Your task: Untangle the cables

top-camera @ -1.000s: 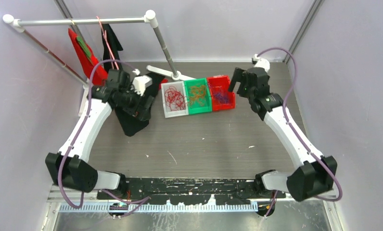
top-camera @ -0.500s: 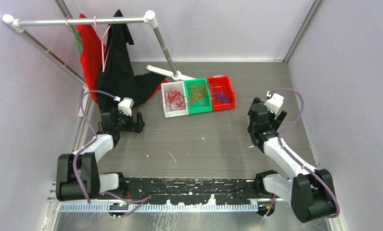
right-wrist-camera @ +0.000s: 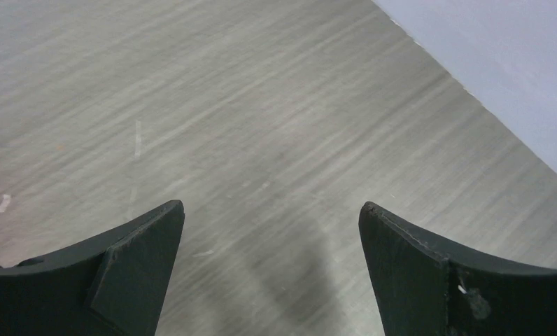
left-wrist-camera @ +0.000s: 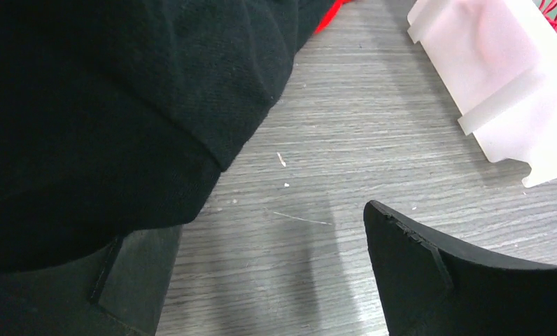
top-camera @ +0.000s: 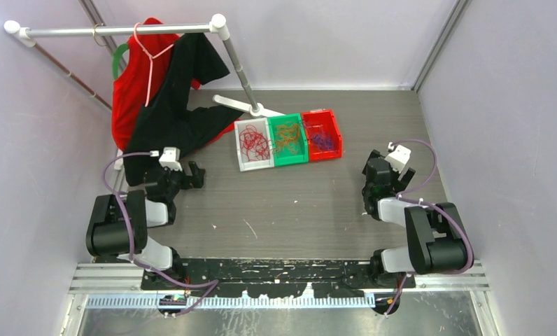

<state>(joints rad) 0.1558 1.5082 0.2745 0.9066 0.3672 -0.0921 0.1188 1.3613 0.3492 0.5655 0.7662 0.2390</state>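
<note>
The cables lie in three bins at the table's far middle. Red cables (top-camera: 253, 142) fill a white bin (top-camera: 241, 164), orange cables (top-camera: 287, 138) a green bin (top-camera: 290, 160), and purple cables (top-camera: 322, 141) a red bin (top-camera: 329, 155). My left gripper (top-camera: 194, 174) rests low at the left, open and empty, well short of the white bin (left-wrist-camera: 499, 77). In the left wrist view the gripper (left-wrist-camera: 269, 231) has a black garment (left-wrist-camera: 108, 105) draped over its left finger. My right gripper (top-camera: 371, 183) (right-wrist-camera: 271, 210) hangs open over bare table, right of the bins.
A clothes rack (top-camera: 122, 30) stands at the back left with a red garment (top-camera: 127, 91) and a black garment (top-camera: 171, 105) trailing onto the table. Its white foot (top-camera: 244, 106) lies just behind the bins. Lilac walls (top-camera: 499, 105) close in the sides and back.
Both arms have pulled back from the far side of the table and folded low near their bases. The red and black garments now hang spread wider on the rack.
</note>
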